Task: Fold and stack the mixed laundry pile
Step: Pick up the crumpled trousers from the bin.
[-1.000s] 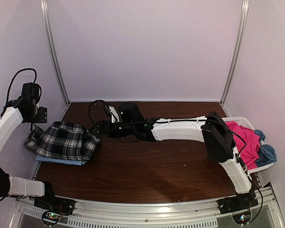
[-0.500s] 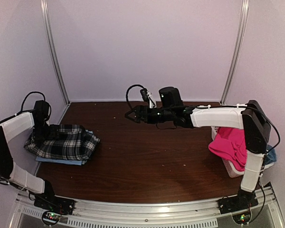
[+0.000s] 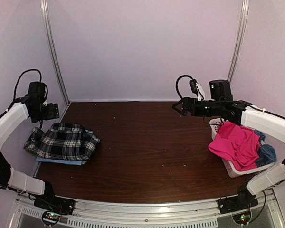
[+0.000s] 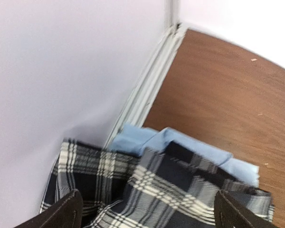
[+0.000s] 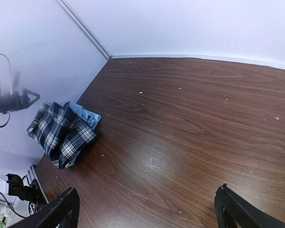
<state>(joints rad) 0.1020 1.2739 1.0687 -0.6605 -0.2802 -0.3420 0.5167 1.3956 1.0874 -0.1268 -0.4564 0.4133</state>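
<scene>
Since a second ago my right arm has swung off the stack and over to the basket side, and the left arm has lifted clear of the cloth.

The black-and-white plaid shirt (image 3: 61, 141) lies folded at nine o'clock on the bench (image 3: 147, 152), on top of the light blue shirt (image 3: 61, 161), whose edge shows along the near side. Both sit close against the left wall. The hot-pink trousers (image 3: 235, 145) are at three to four o'clock, spilling over the rim of the white lattice basket (image 3: 232, 170), with the duller blue cloth (image 3: 267, 154) bunched behind them.

My left end effector (image 3: 56, 112) hangs over the far edge of the stack. In its wrist view the fingers stand wide apart with nothing between them and the plaid below. My right end effector (image 3: 175, 107) hovers over the far right of the bench, just short of the basket, fingers spread and empty.

I judge two pieces done and the trousers next. Since they drape over the rim, a careless pinch could take the blue cloth too, or a sideways pull could drag the light basket along. The plaid fold looks loose and rumpled, so a low pass with the left arm might snag it and undo the stack
</scene>
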